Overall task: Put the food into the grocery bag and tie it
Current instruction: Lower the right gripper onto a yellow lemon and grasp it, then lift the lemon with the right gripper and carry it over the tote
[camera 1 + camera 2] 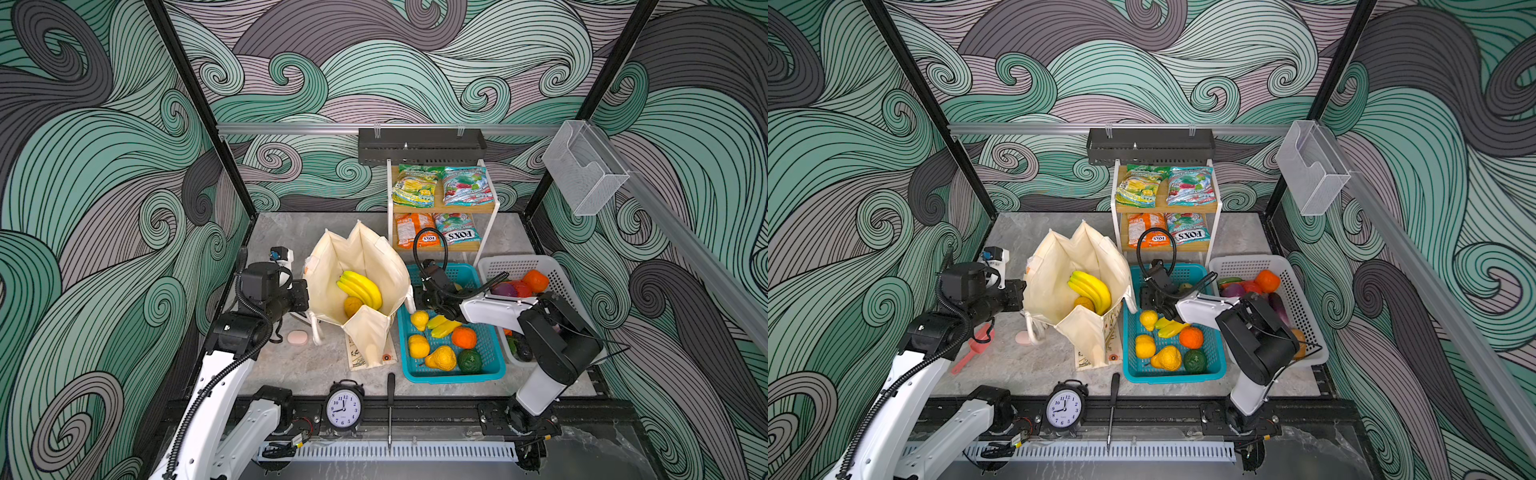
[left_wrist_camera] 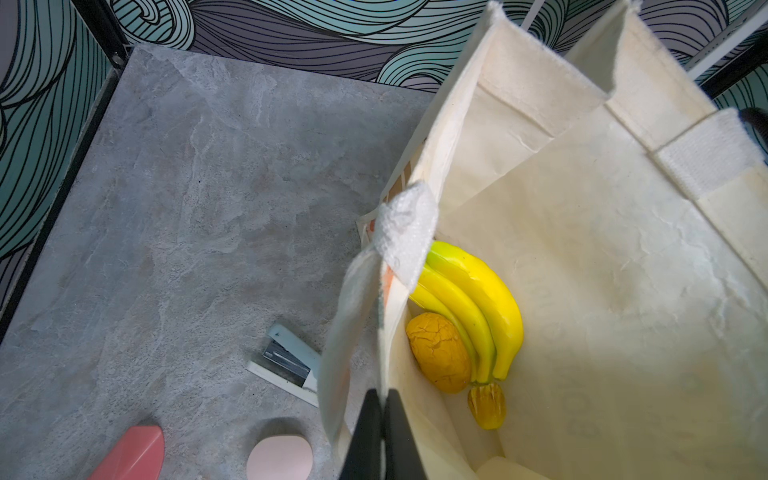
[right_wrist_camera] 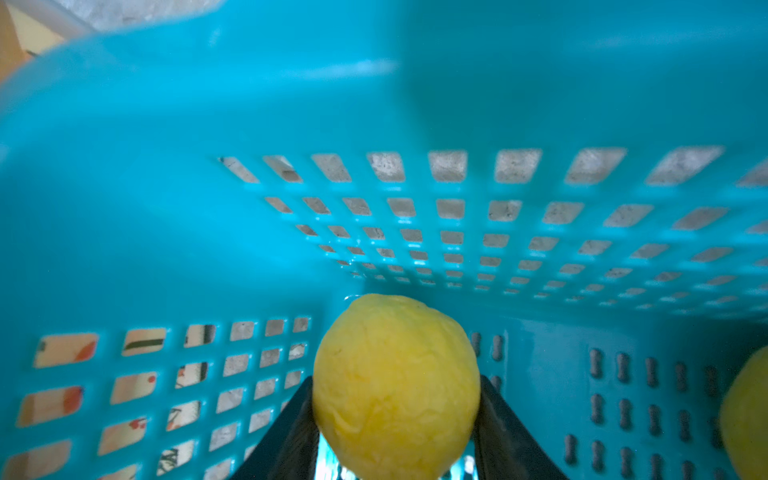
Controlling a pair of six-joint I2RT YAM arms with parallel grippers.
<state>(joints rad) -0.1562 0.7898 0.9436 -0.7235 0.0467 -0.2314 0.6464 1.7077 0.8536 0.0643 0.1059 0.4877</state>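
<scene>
— Where's the bag?
— The grocery bag stands upright in the middle of the bench. Its mouth is wide open and its right side is just beside the teal basket.
— Anything in it?
— A banana bunch leans on an orange-yellow fruit at the bottom. In the left wrist view the stem end of the bunch shows too.
— What's the left claw doing?
— The left gripper is pinched closed on the bag's left rim, with the canvas caught between its fingers.
— And the right?
— The right gripper is down inside the teal basket, near its far left corner. One finger presses against each side of a yellow fruit. I can't tell whether the fruit is off the basket floor.
— The rest of the food?
— More toy fruit lies in the near half of the teal basket. An orange and a purple onion sit in the white basket by the right edge. A green-yellow candy packet and a teal-red candy packet lie on the top shelf of the rack at the far edge.
</scene>
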